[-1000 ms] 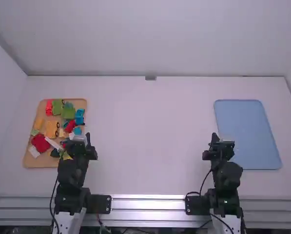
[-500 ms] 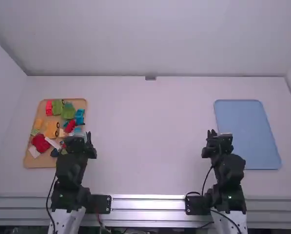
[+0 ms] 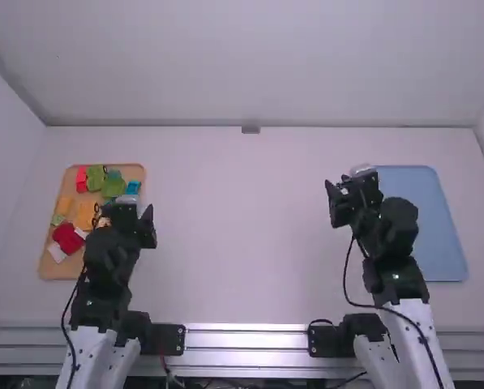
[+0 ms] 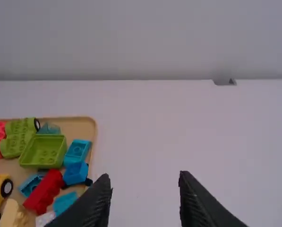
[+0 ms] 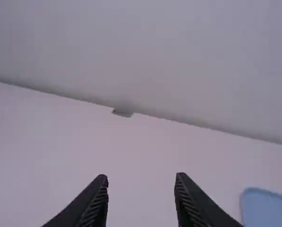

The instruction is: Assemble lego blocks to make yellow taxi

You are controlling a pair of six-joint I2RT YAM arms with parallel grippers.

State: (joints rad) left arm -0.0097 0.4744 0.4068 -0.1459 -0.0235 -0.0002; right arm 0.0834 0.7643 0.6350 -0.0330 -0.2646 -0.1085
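Left gripper (image 4: 143, 175) and right gripper (image 5: 141, 176) found parted and empty; blocks (image 3: 67, 237) lie crowded in the tray (image 3: 71, 269) at frame left, where tight spacing could cause a grasp to jam or topple neighbours.

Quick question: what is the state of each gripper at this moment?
Left black two-finger gripper: open, nothing between its jaws.
Right black two-finger gripper: also open, jaws apart and empty.
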